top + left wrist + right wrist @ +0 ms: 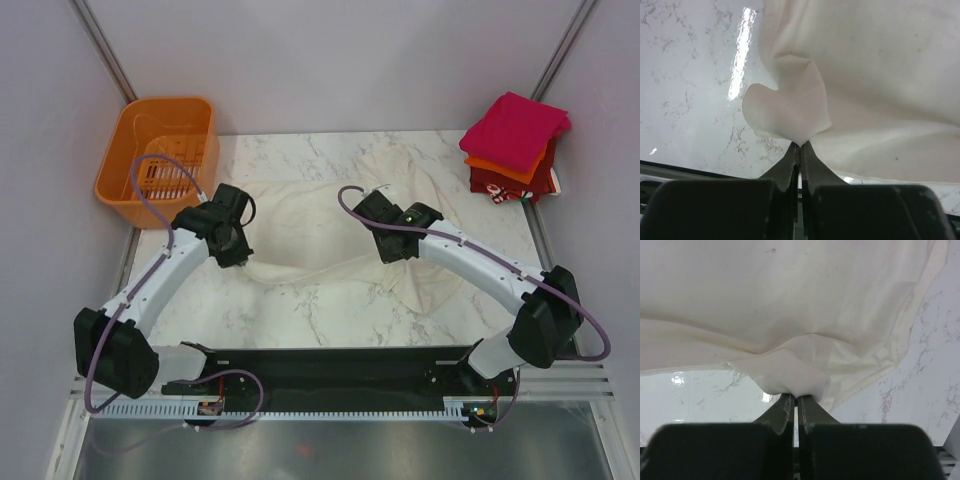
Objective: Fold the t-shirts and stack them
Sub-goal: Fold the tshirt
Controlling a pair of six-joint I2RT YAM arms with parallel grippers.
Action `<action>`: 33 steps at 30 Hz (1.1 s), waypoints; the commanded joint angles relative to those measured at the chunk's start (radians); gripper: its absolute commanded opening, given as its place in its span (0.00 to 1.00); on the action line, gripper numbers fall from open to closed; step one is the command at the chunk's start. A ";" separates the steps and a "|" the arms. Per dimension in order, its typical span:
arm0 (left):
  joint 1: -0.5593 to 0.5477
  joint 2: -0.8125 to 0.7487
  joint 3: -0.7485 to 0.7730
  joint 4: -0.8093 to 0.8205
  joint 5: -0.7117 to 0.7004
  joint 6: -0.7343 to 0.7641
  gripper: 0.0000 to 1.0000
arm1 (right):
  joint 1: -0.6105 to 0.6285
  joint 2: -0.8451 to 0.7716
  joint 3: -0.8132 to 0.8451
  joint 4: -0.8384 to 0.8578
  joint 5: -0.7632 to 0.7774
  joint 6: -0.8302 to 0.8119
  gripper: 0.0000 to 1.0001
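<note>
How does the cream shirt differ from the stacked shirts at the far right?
The cream shirt lies spread and rumpled; the stacked shirts are folded square. The left gripper and right gripper pinch the cream shirt; the stacked shirts sit untouched. Both are on the table.

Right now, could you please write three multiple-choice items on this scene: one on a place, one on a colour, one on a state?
1. Where is the basket?
A. far left
B. far right
C. between the arms

2. What colour is the top shirt of the stack?
A. magenta
B. green
C. blue

3. What is the left gripper doing?
A. open over bare marble
B. shut on the cream shirt
C. shut on a cable

Answers:
1 A: it stands at the far left of the top view.
2 A: magenta cloth lies uppermost.
3 B: its wrist view shows closed fingers pinching cream cloth.
</note>
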 commanded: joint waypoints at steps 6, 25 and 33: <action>0.025 0.195 0.149 0.076 -0.004 0.138 0.02 | -0.116 0.097 0.105 0.018 0.083 -0.114 0.00; 0.106 0.666 0.512 0.012 -0.061 0.309 0.08 | -0.281 0.566 0.531 0.007 0.065 -0.212 0.00; 0.136 0.763 0.719 -0.080 -0.108 0.315 0.78 | -0.340 0.744 0.757 -0.051 0.106 -0.247 0.75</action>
